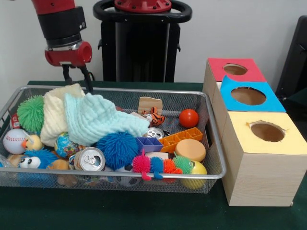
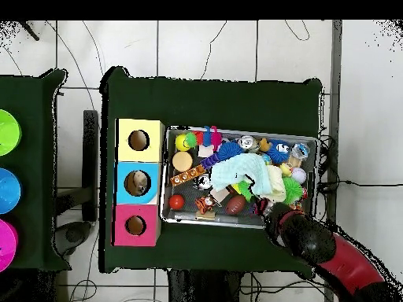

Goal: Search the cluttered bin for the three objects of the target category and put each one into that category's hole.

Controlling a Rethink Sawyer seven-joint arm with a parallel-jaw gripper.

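A wire basket (image 1: 120, 89) holds a heap of clutter. A pale green cloth (image 1: 98, 117) and a cream cloth (image 1: 55, 112) lie over the pile. Around them are a blue spiky ball (image 1: 117, 148), a green spiky ball (image 1: 31, 112), a soda can (image 1: 90, 159), a baseball (image 1: 15, 140), a red ball (image 1: 188, 118) and a tiger toy (image 1: 154, 116). My gripper (image 1: 79, 82) hangs open and empty above the basket's far left corner, just behind the cream cloth. In the overhead view the arm (image 2: 315, 242) covers it at the basket (image 2: 236, 225) edge.
A wooden box stands right of the basket with a red-topped hole (image 1: 235, 69), a blue-topped hole (image 1: 248, 96) and a yellow-topped hole (image 1: 267, 131). Something lies inside the blue hole (image 2: 138, 182) in the overhead view. Green cloth (image 1: 120, 211) covers the table.
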